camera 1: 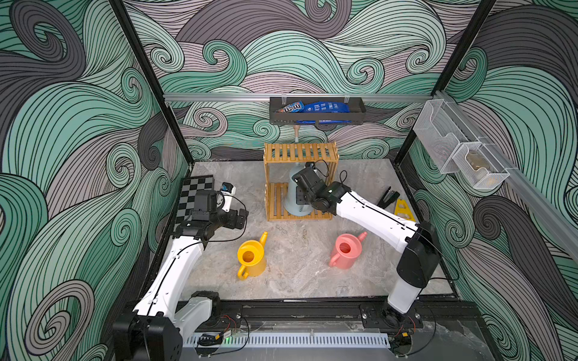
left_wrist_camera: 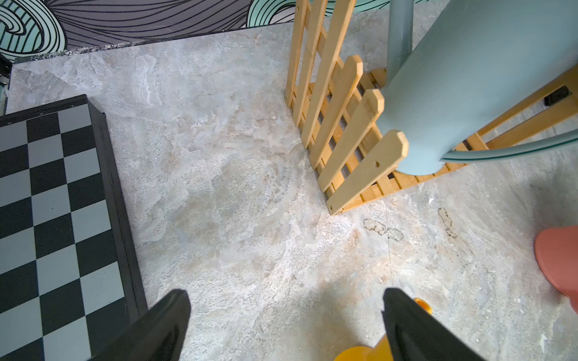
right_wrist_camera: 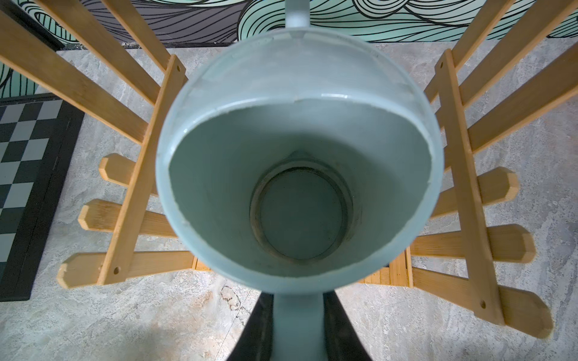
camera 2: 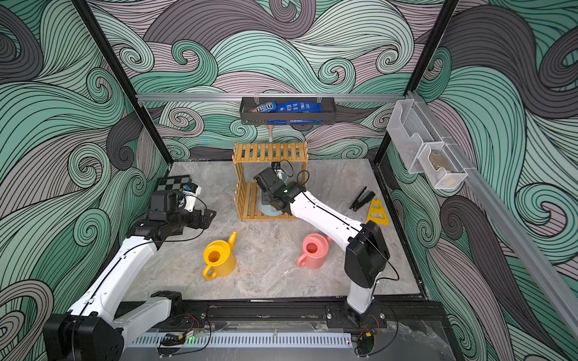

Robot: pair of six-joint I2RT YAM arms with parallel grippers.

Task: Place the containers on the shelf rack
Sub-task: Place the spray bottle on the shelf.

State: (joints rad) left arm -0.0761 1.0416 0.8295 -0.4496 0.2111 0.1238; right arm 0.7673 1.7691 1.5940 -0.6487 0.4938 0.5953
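Note:
The large pale blue watering can (camera 1: 290,194) (camera 2: 267,209) (left_wrist_camera: 469,78) stands upright on the lower tier of the bamboo shelf rack (camera 1: 300,152) (camera 2: 270,152) (left_wrist_camera: 344,125) (right_wrist_camera: 134,175). Its spout rises behind the top tier. My right gripper (camera 1: 301,200) (right_wrist_camera: 298,297) is shut on the blue can's handle; the right wrist view looks down into the can (right_wrist_camera: 300,203). On the table in front stand the yellow can (camera 1: 251,258) (camera 2: 219,259) (left_wrist_camera: 359,354) and the pink can (camera 1: 347,250) (camera 2: 314,251) (left_wrist_camera: 560,262). Left of the rack my left gripper (camera 1: 240,218) (camera 2: 208,217) (left_wrist_camera: 285,292) hangs open and empty.
A chessboard (camera 1: 195,193) (left_wrist_camera: 56,203) lies at the table's left edge. At the right edge lie a black stapler (camera 1: 387,197) and a yellow triangle (camera 1: 403,211). A black wall tray (camera 1: 316,120) holds snack bags above the rack. White mesh baskets (camera 1: 459,150) hang on the right wall.

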